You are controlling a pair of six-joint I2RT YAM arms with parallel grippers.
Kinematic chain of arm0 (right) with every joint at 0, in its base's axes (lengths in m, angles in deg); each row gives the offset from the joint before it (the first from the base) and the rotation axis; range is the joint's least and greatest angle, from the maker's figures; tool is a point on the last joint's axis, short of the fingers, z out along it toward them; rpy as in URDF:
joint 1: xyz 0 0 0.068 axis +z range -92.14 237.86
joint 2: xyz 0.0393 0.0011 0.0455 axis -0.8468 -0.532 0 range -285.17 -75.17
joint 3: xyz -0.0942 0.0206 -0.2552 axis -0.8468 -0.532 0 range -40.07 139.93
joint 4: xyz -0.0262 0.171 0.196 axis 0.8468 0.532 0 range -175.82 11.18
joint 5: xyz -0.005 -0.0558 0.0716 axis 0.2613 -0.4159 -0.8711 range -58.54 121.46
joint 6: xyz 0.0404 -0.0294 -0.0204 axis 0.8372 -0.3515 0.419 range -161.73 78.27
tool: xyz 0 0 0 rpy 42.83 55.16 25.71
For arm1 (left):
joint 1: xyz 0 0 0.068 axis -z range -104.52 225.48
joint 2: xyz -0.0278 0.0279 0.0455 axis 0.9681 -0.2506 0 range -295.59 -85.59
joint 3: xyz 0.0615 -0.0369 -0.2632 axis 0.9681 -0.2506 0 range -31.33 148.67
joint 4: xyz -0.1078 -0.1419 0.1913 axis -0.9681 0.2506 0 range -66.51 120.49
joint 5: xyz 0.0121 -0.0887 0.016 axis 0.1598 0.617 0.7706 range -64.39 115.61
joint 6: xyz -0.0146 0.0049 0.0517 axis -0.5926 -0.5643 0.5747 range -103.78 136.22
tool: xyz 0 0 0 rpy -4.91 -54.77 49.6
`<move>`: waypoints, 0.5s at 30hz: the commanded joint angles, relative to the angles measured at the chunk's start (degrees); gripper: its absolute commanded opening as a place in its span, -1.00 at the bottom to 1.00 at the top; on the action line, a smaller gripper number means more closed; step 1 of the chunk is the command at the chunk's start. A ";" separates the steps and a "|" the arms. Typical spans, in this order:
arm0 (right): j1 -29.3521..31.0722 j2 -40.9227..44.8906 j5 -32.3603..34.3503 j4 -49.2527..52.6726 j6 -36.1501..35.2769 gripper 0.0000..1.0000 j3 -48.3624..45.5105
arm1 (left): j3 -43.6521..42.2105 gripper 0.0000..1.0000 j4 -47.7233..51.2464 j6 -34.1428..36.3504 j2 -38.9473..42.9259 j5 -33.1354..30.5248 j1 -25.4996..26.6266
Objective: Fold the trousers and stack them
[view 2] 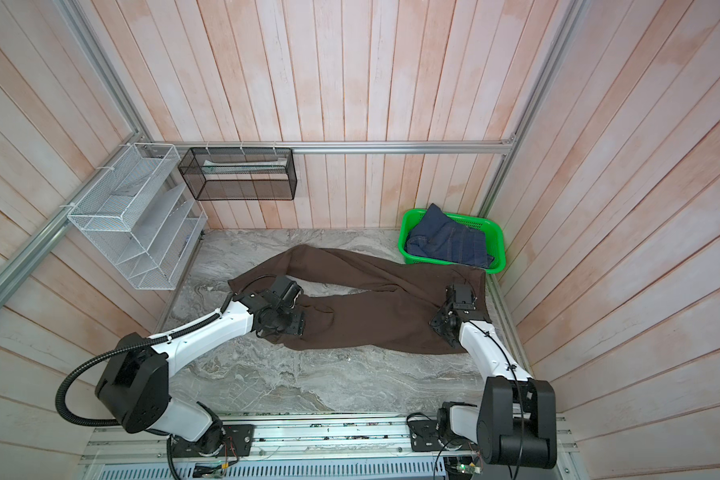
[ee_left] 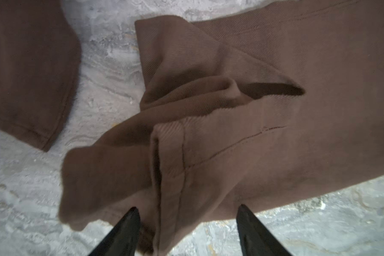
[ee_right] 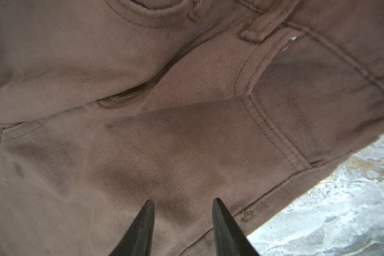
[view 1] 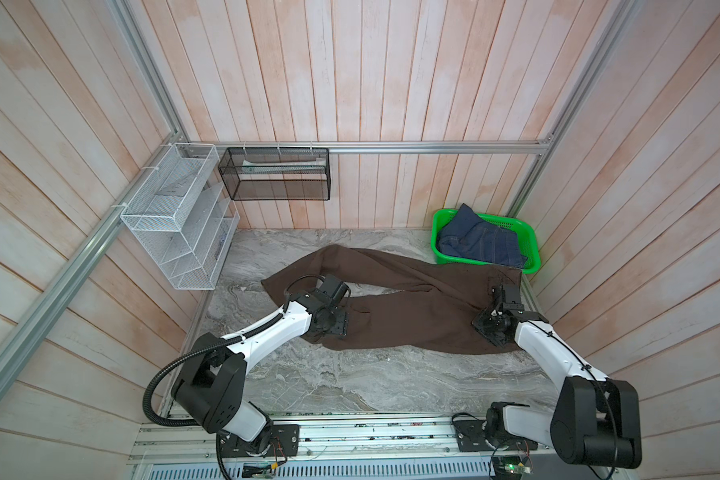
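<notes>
The dark brown trousers [view 1: 412, 307] [view 2: 371, 307] lie across the marble table in both top views, waist to the right and legs spread toward the left. My left gripper [view 1: 327, 326] [view 2: 281, 322] hangs over the near leg's end. In the left wrist view this gripper [ee_left: 187, 208] stands open, its jaws wide apart over the bunched, folded-over hem [ee_left: 164, 166]. My right gripper [view 1: 493, 328] [view 2: 447, 324] is above the waist end. It is also open in the right wrist view [ee_right: 183, 200], fingertips apart over flat fabric [ee_right: 164, 144] beside a pocket seam.
A green basket [view 1: 436, 237] [view 2: 404, 239] holding blue denim jeans [view 1: 483, 241] sits at the back right, touching the trousers' waist. A white wire rack [view 1: 175, 232] and a black mesh basket [view 1: 275, 174] hang at the back left. Bare marble table [view 1: 350, 382] lies in front of the trousers.
</notes>
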 commanded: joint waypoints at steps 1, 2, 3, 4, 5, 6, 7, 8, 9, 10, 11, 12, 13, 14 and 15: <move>0.35 1.15 -0.26 1.46 0.45 -0.12 -0.58 | 0.56 0.36 -2.04 1.57 -1.73 3.19 -0.53; 0.35 1.10 -0.28 1.35 0.45 -0.12 -0.60 | 0.34 0.32 -2.14 1.41 -1.88 3.83 -0.53; 0.36 1.14 -0.28 1.22 0.45 -0.12 -0.75 | 0.19 0.27 -1.98 1.22 -2.14 4.47 -0.57; 0.35 1.06 -0.39 1.04 0.45 -0.12 -0.83 | 0.30 0.18 -1.23 1.03 -2.56 4.73 -0.54; 0.36 1.04 -0.38 0.89 0.45 -0.12 -1.02 | 0.44 0.04 -0.58 0.88 -2.87 4.81 -0.62; 0.35 0.98 -0.43 0.55 0.45 -0.13 -1.27 | 0.51 -0.19 0.17 0.76 -2.86 4.77 -0.62; 0.37 0.96 -0.36 0.20 0.44 -0.13 -1.57 | 0.71 -0.44 0.96 0.46 -2.29 4.28 -0.61; 0.35 0.83 -0.50 0.03 0.45 -0.13 -1.77 | 1.07 -0.63 1.83 0.14 -1.32 3.53 -0.62; 0.35 0.72 -0.52 -0.08 0.36 -0.14 -1.90 | 1.80 -0.86 3.06 -0.39 0.46 2.29 -0.62; 0.33 0.56 -0.48 -0.02 0.12 -0.13 -1.88 | 2.99 -1.00 4.96 -1.16 2.71 0.62 -0.66; 0.37 0.49 -0.39 -0.01 -0.03 -0.13 -1.84 | 4.41 -1.00 7.07 -2.22 4.70 -1.59 -0.88; 0.36 0.44 -0.24 0.12 -0.25 -0.13 -1.75 | 6.67 -1.00 9.97 -3.36 7.05 -4.19 -1.40; 0.35 0.49 0.05 0.28 -0.42 -0.14 -1.54 | 9.29 -1.00 13.08 -4.38 9.23 -7.15 -2.23; 0.37 0.53 0.31 0.45 -0.60 -0.14 -1.37 | 11.48 -1.00 15.73 -5.07 11.21 -9.79 -3.15; 0.38 0.67 0.66 0.70 -0.77 -0.13 -1.17 | 14.38 -1.00 18.62 -5.77 13.18 -12.57 -4.59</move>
